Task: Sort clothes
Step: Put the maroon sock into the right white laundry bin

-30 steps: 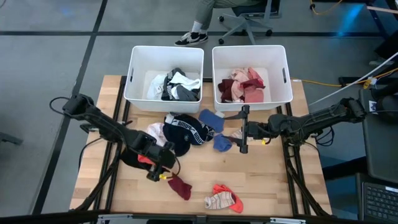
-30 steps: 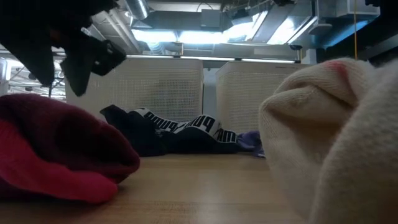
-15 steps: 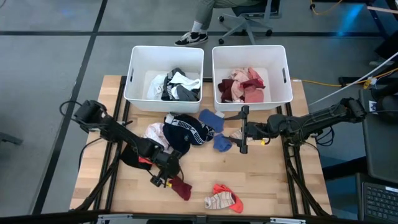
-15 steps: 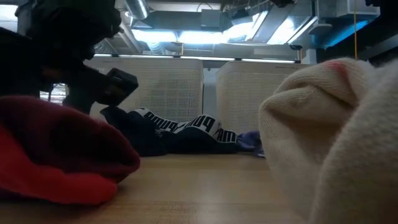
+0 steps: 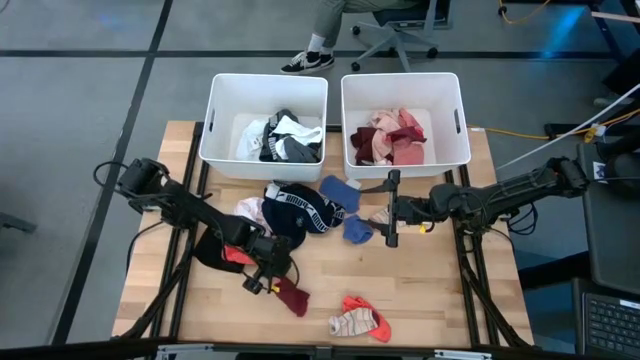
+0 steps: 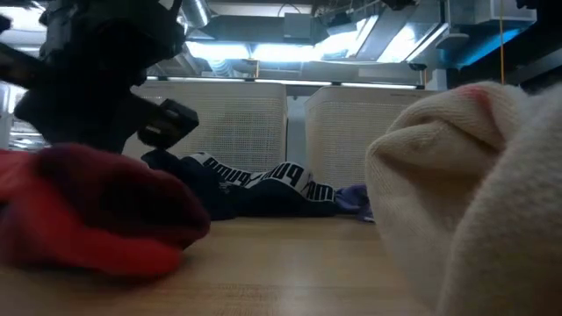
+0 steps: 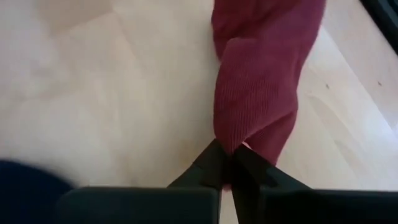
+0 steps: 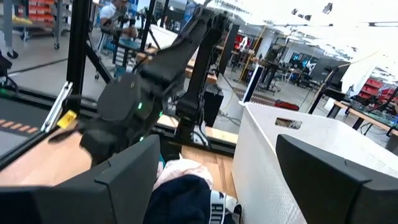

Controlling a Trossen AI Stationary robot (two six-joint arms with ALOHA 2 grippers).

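Left gripper (image 5: pixel 272 283) is down at the near-left part of the light wooden table (image 5: pixel 430 300), fingers (image 7: pixel 214 163) pinched together on the end of a maroon ribbed sock (image 7: pixel 261 81). From overhead that sock (image 5: pixel 290 298) lies on the wood just beside the gripper's tip, trailing toward the near edge. A red bit of fabric (image 5: pixel 236 254) shows under the left arm, close to the gripper.

Right gripper (image 5: pixel 390 209) hangs over the table's right half, in front of the right bin, fingers (image 8: pixel 124 186) spread wide apart w/ nothing between them.

Rest of the clothes: a navy garment with white lettered band (image 5: pixel 300 210) sits mid-table in front of the bins, w/ a pale pink piece (image 5: pixel 248 210) touching its left side and two blue socks (image 5: pixel 340 190) on its right. A cream-and-red sock pair (image 5: pixel 360 320) lies near the front edge, apart from the others; the low cam has it huge in the foreground (image 6: pixel 465 193).

Two white rectangular plastic bins at the far edge: left bin (image 5: pixel 218 120) holds white, grey & black items (image 5: pixel 285 140), right bin (image 5: pixel 455 110) holds pink, red & maroon ones (image 5: pixel 390 135).

Beyond the table a person's leg and sneaker (image 5: pixel 308 62) show next to an office chair base (image 5: pixel 395 45).
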